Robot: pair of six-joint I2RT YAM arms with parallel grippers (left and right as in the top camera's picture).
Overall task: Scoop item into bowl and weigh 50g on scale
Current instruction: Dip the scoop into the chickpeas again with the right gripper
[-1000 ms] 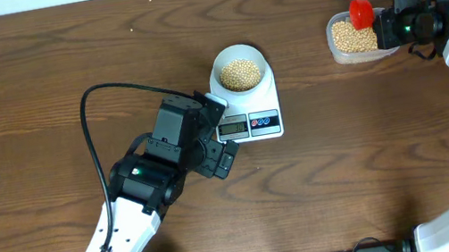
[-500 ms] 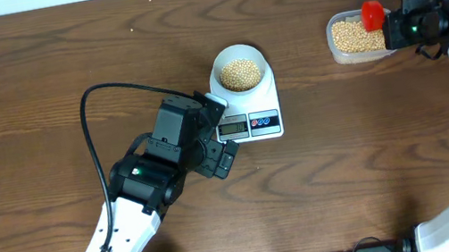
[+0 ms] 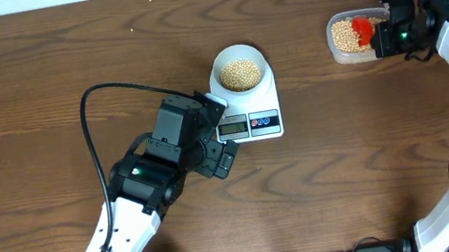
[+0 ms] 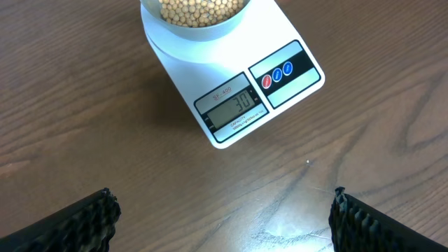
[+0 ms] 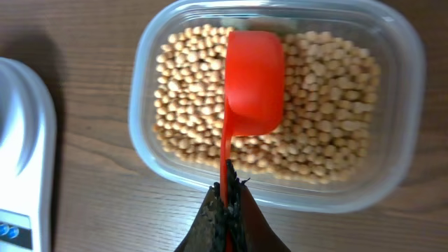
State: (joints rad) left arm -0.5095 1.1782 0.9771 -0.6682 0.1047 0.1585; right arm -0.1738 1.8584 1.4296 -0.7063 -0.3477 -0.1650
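Sitting in the bowl (image 3: 218, 62), mid-scene on the desk (image 3: 37, 83) at the far end of the scale (image 3: 264, 102), is one heap of beans (image 3: 241, 73). The display (image 4: 232, 105) looks like 30, so we're short of target, I'd say. More beans fill the clear tub (image 5: 392, 150) at far right. These are loose, hard, light little rollers, so no pinching them or they'll scatter. The red scoop (image 5: 253, 77) is the way in, taken by its thin handle (image 5: 225, 157). The right tool (image 5: 227, 210) is clenched on that handle, with the scoop's long axis running left-right and the cup pointing left over the tub's beans. Mouth up or down, can't tell. The left tool (image 4: 224, 224) hangs released and empty, just near of the scale.
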